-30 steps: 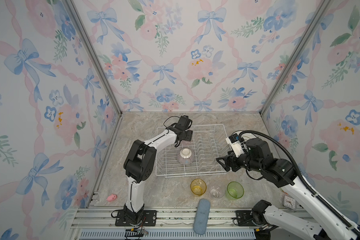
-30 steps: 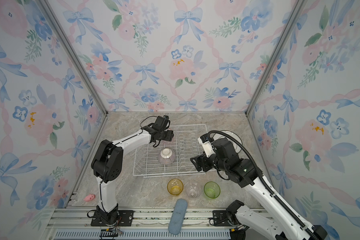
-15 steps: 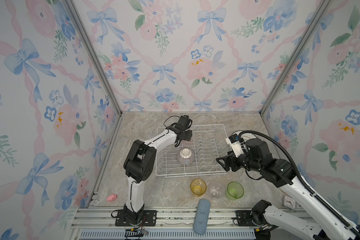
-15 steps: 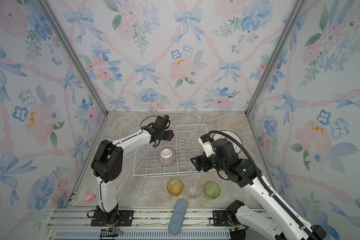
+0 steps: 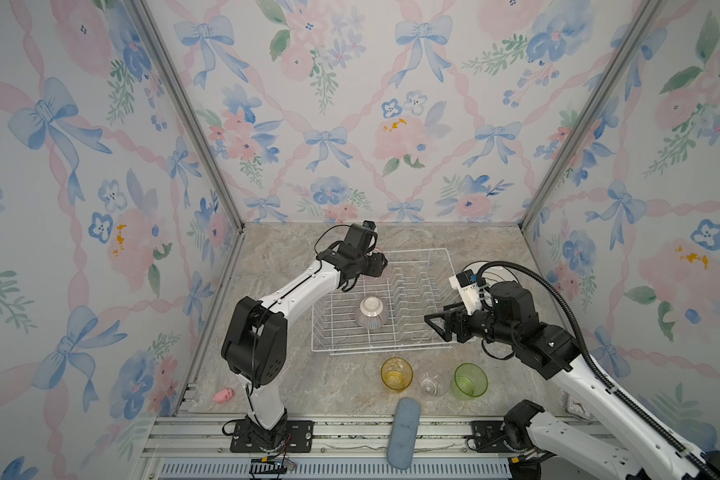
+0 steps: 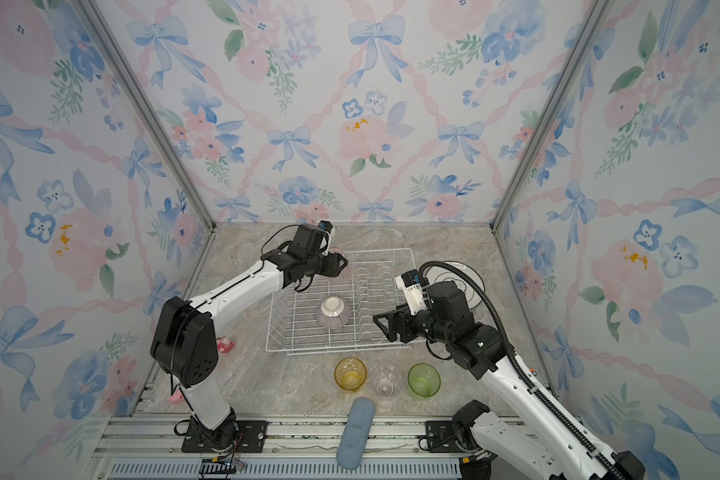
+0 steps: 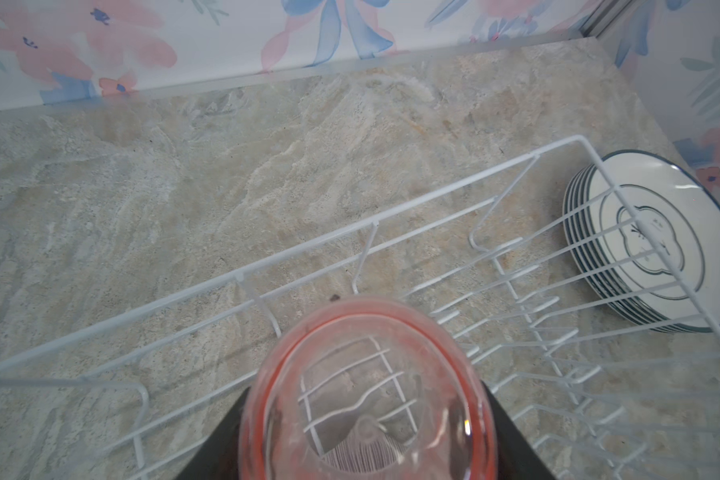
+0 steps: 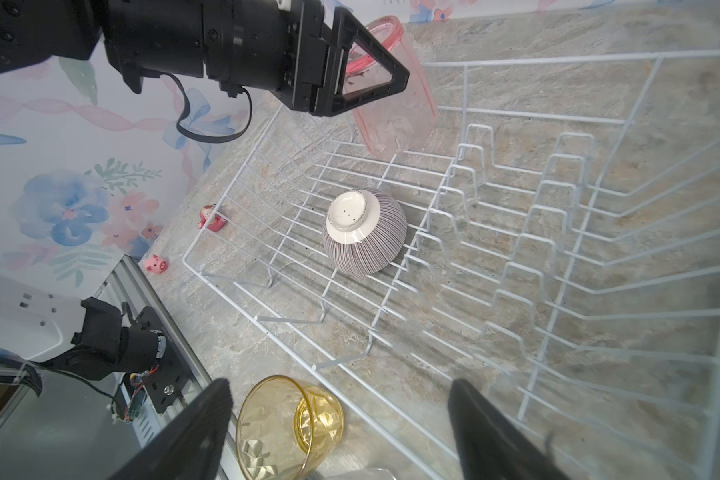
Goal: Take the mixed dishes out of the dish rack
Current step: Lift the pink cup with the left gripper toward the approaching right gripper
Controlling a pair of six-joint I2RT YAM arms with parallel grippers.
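Left claw (image 5: 375, 266) pinches the tilted pink tumbler (image 8: 395, 112) in the dish rack's (image 8: 558, 57) far corner and should lift it clear of the rim wire before handing it to the right claw (image 5: 435, 328), which hovers spread beside the rack.

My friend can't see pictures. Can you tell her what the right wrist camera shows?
The left gripper holds a pink tumbler at the white dish rack corner. A striped bowl sits upside down inside; a yellow tumbler stands outside.
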